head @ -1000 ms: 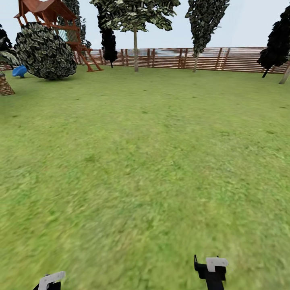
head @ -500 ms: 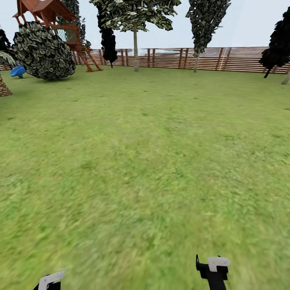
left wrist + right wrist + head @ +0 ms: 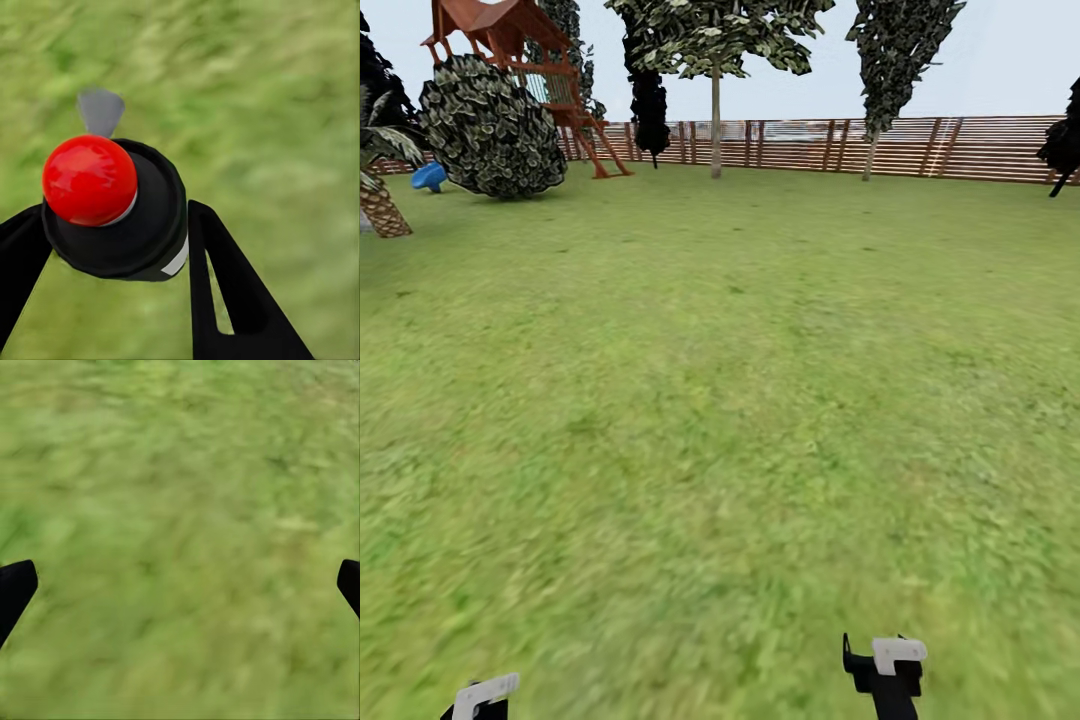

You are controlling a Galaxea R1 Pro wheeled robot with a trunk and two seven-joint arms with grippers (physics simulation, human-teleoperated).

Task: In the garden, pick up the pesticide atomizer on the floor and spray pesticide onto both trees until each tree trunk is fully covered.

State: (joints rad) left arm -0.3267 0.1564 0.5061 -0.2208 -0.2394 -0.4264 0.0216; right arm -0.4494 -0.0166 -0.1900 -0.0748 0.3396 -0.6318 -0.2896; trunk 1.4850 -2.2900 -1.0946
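My left gripper (image 3: 112, 229) is shut on the pesticide atomizer (image 3: 142, 225), a black round body with a red cap (image 3: 88, 178) and a grey nozzle (image 3: 100, 111), held over the grass. In the head view the left gripper (image 3: 478, 697) and the right gripper (image 3: 885, 668) sit at the bottom edge. The right gripper (image 3: 184, 581) is open with only lawn between its fingertips. Two tall trees stand far off by the fence, one with a pale straight trunk (image 3: 715, 135) and another trunk (image 3: 871, 155) to its right.
A wide green lawn (image 3: 720, 400) stretches ahead to a brown slat fence (image 3: 960, 148). At the far left stand a round dark bush (image 3: 490, 128), a red-brown play tower (image 3: 510, 45), a blue object (image 3: 429, 177) and a scaly palm trunk (image 3: 382, 208).
The whole head picture has shifted to the right, so the camera has turned a little left. Both grippers keep their places in the view.
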